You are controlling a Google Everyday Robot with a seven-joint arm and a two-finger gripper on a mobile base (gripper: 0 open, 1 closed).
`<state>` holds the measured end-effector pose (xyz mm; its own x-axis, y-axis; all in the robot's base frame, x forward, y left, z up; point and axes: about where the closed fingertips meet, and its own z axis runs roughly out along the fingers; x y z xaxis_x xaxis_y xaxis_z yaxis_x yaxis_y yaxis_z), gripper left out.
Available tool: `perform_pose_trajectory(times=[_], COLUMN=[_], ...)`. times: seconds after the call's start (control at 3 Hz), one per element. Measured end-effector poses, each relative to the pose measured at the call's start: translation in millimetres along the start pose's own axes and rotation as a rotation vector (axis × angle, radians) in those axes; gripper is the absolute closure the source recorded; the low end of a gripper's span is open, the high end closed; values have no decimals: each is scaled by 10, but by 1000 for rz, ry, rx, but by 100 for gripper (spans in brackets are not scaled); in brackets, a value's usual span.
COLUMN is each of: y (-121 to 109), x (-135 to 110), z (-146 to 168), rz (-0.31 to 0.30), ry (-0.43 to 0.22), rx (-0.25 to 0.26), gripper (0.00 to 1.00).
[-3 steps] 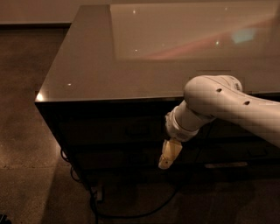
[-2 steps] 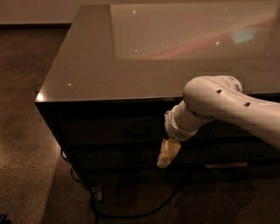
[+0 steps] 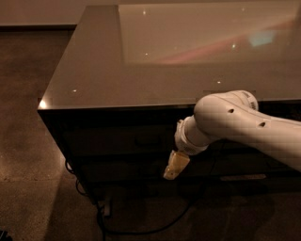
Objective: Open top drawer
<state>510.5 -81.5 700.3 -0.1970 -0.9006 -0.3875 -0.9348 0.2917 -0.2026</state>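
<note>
Trailing over the speckled brown floor (image 3: 28, 155), a black cable (image 3: 153, 230) lies below the tan pincer (image 3: 176, 165); I cannot tell how wide the pincer stands. It hangs before the shut, flat dark top drawer (image 3: 113, 139), just under the glossy grey worktop (image 3: 94, 61) beyond.

1. Centre of the room: a large dark cabinet with a glossy, grey-brown flat top (image 3: 141, 70), seen from above and from its front corner.
2. On that top, towards the back right: a broad pale rectangular reflection (image 3: 197, 33) with a pink streak and small bright specks.
3. At the top's near left corner: a small bright glint of light (image 3: 43, 103).
4. Left of and in front of the cabinet: dim, speckled brown hard floor (image 3: 28, 117).
5. Beyond the cabinet's far left corner: a strip of pale wall (image 3: 37, 10) with a dark skirting line beneath.
6. On the floor below the cabinet's front: a black cable (image 3: 141, 230), curving.
7. Before the shadowed cabinet front, below the top's front edge: the tan-tipped gripper (image 3: 175, 168), pointing down and to the left.
</note>
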Motion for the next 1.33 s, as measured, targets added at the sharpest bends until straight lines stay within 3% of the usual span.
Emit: perform_pose_trajectory(times=[0.67,1.33], y=[-42,-179], x=[-163,-298], z=[150,375], rz=[-11,-19], ry=[-22,-44], rx=[55,42], gripper=[0,0])
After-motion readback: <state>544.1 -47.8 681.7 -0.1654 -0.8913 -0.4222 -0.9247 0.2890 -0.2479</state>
